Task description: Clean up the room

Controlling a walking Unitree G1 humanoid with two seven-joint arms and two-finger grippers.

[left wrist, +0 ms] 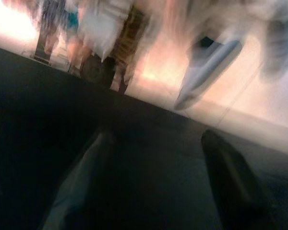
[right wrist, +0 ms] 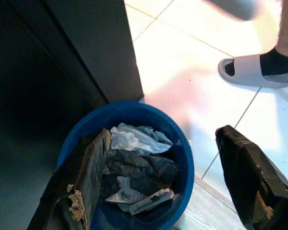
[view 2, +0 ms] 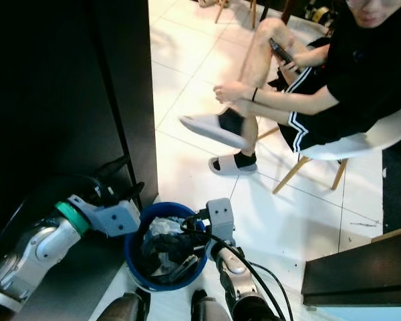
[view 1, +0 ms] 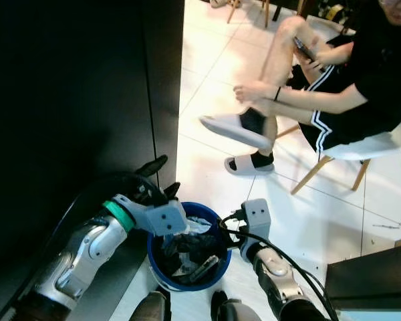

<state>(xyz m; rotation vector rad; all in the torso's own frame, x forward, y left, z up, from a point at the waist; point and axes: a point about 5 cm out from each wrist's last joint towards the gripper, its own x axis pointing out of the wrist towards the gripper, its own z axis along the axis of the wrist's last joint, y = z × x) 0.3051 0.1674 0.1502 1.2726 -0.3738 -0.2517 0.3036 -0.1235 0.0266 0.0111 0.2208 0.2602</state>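
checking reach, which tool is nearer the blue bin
Right. The right tool hangs just above the blue bin, fingers straddling the trash. The left tool points off toward the dark cabinet beside it.

Head views: sharp, evenly lit; white tiled floor point(view 1: 214, 73) bright with a washed-out glare at the top, dark cabinet point(view 1: 73, 100) on the robot's left nearly black and featureless, soft shadows under the chair point(view 1: 381, 144). Left wrist view: heavily motion-blurred, lower half dim and murky, upper half overexposed in pinkish-white smears. Right wrist view: mostly sharp, blue bin point(right wrist: 134, 120) well lit, cabinet side in deep shade, near fingers point(right wrist: 252, 177) slightly soft.
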